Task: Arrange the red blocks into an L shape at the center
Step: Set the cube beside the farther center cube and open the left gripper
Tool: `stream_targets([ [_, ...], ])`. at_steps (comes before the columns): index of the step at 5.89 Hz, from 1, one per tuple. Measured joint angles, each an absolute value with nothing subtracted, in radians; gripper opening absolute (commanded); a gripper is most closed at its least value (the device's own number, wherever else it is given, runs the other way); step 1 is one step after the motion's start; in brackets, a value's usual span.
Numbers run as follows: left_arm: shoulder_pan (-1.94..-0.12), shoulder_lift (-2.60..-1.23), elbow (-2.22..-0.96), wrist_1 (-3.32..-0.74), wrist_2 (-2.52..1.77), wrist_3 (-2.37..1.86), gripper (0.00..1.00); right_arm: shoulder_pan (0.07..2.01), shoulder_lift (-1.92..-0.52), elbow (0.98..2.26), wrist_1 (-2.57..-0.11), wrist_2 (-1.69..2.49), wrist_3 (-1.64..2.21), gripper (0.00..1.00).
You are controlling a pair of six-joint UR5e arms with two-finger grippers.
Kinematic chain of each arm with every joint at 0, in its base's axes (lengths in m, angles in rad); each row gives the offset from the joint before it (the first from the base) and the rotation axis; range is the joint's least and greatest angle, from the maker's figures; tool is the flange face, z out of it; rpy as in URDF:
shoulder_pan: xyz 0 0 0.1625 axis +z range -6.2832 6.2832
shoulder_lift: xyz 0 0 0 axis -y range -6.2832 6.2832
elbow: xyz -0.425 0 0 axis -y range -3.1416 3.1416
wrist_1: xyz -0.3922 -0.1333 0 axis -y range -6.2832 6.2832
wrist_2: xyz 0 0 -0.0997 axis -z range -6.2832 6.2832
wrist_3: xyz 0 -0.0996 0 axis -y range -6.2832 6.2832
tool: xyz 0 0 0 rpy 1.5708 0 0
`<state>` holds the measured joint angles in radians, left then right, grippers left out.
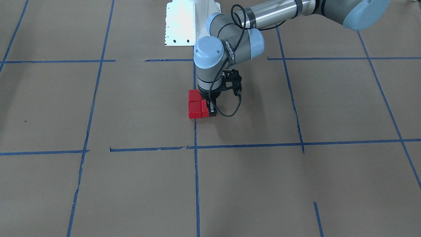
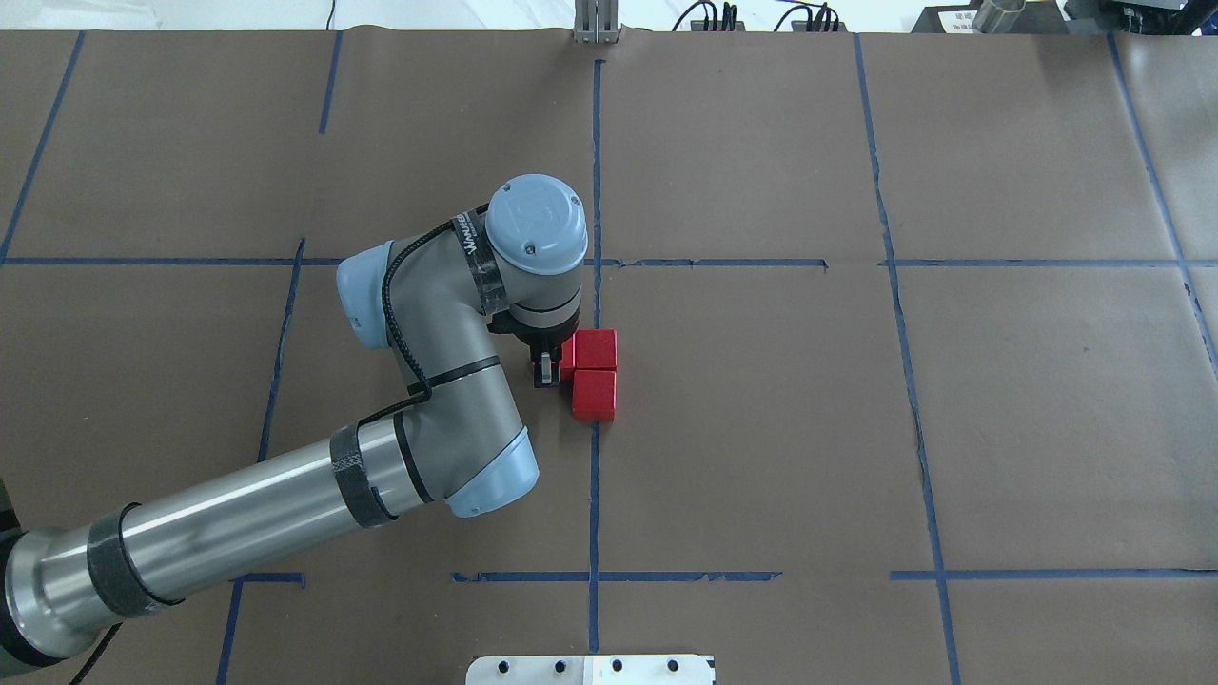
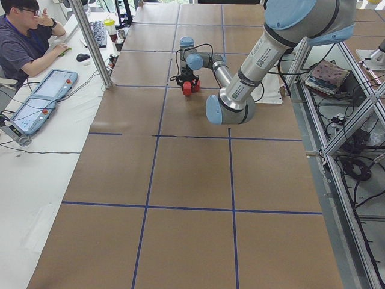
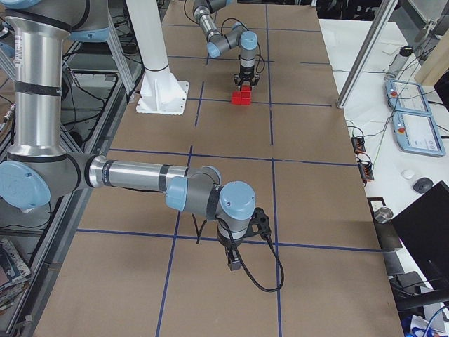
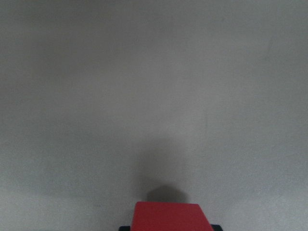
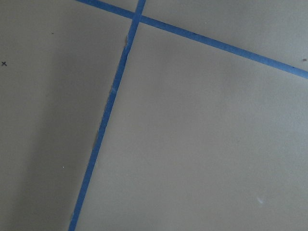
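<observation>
Three blocks (image 2: 594, 395) lie touching in the center (image 2: 752, 428) of the worktop (image 2: 1047, 457), on the tape line (image 2: 595, 495) that splits it. Two sit in a row along the line, one behind the other as seen from the robot base (image 2: 590, 669) at the near edge. The third block (image 2: 568, 363) adjoins the farther one on its left, beside the line. The left gripper (image 2: 550, 367) stands directly over it, one finger before and one behind. The right gripper (image 4: 233, 265) hangs well apart, toward the worktop's right end.
</observation>
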<state>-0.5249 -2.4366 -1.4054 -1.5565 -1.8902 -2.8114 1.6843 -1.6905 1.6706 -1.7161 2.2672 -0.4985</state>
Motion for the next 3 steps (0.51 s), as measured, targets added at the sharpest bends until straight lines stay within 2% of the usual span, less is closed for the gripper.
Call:
stream_targets([
  [3, -0.525, -2.434, -1.403, -1.566, -1.888, -2.811, 0.18, 1.684, -1.690, 1.672, -1.715, 2.267, -0.499, 1.00],
])
